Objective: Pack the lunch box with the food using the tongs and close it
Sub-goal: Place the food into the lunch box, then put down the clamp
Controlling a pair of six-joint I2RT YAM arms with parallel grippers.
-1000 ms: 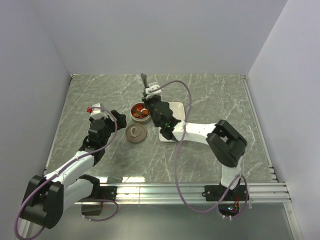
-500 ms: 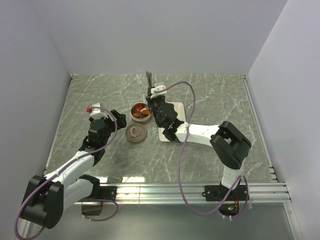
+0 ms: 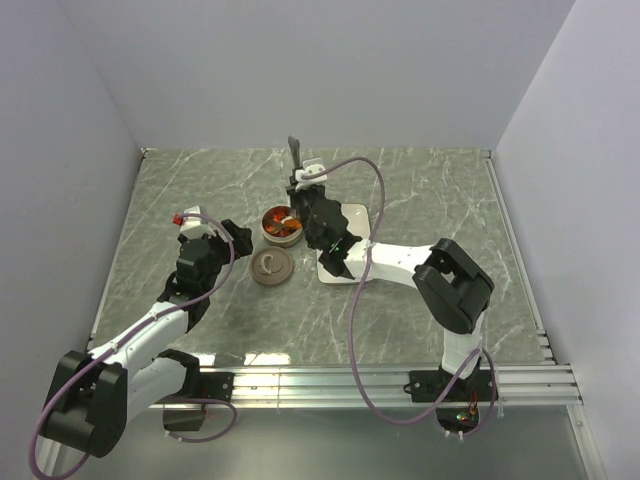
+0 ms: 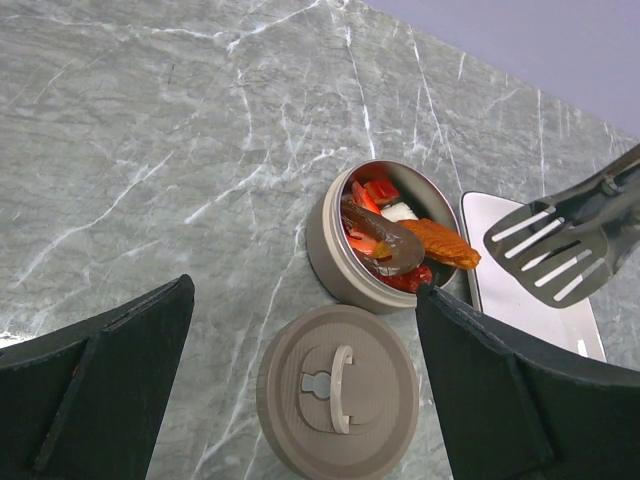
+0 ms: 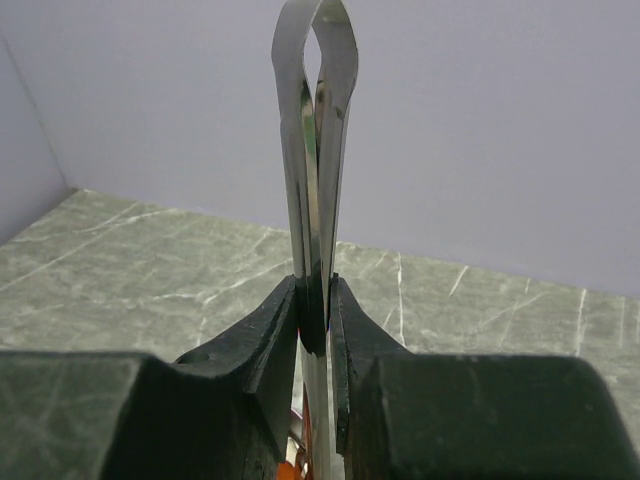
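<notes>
Right wrist — right fingers (image 5: 272, 345) clamped on tongs (image 5: 310, 220), lower ends out of frame — left fingers (image 4: 100, 390) wide apart

Open tin (image 4: 325, 245) holds food (image 4: 440, 243); lid (image 4: 340, 390) beside; tongs (image 4: 555, 250) aloft.

The grey marble table (image 3: 430, 190) carries lunch box (image 4: 322, 245), lid (image 3: 271, 266), white plate (image 3: 356, 218).
</notes>
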